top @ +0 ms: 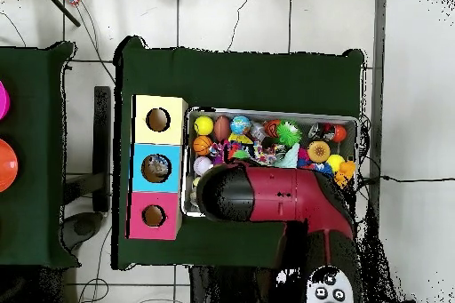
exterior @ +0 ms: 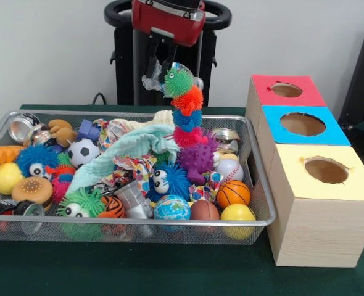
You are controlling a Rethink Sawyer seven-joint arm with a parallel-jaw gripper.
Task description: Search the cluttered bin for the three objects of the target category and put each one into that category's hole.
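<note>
While the gripper [exterior: 160, 65] hangs at the upper middle of the front view, it is clenched on the green head of a spiky caterpillar [exterior: 187, 117], whose orange, blue and pink segments dangle down so the tail touches the clutter. Lifting by one end looks like a way to draw the long toy clear of the towel [exterior: 129, 153] and balls around it. The bin [exterior: 263, 196] fills the left and centre, crowded with toys. Three boxes stand at the right edge, red [exterior: 287, 90], blue [exterior: 303, 124] and yellow [exterior: 326, 170] holes upward, ready to receive it; which one suits it, I cannot say. Overhead, the arm [top: 275, 197] covers the bin's lower half.
</note>
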